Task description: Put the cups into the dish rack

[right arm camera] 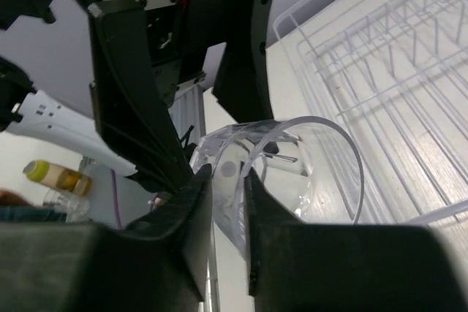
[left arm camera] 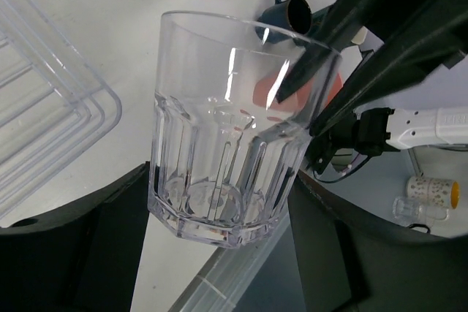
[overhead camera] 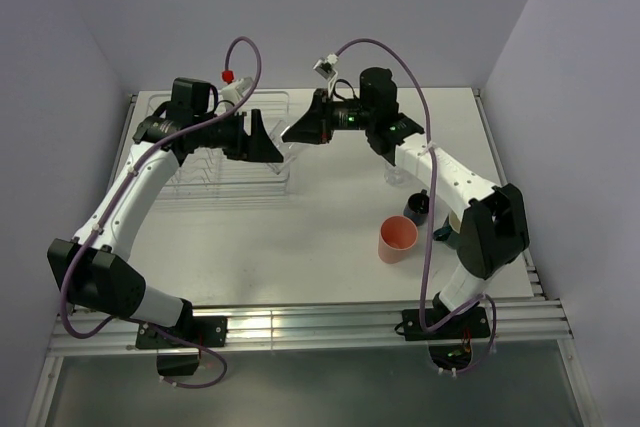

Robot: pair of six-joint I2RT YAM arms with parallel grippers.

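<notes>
Over the tabletop (overhead camera: 320, 247), just beside the dish rack (overhead camera: 215, 172), your left hand (overhead camera: 268, 137) is clamped around the base of the clear tumbler (left arm camera: 234, 129), and your right hand (overhead camera: 297, 133) pinches its rim wall, one finger inside. Make sure the left hand's grip is firm before you loosen the right; smooth glass slips easily.
</notes>
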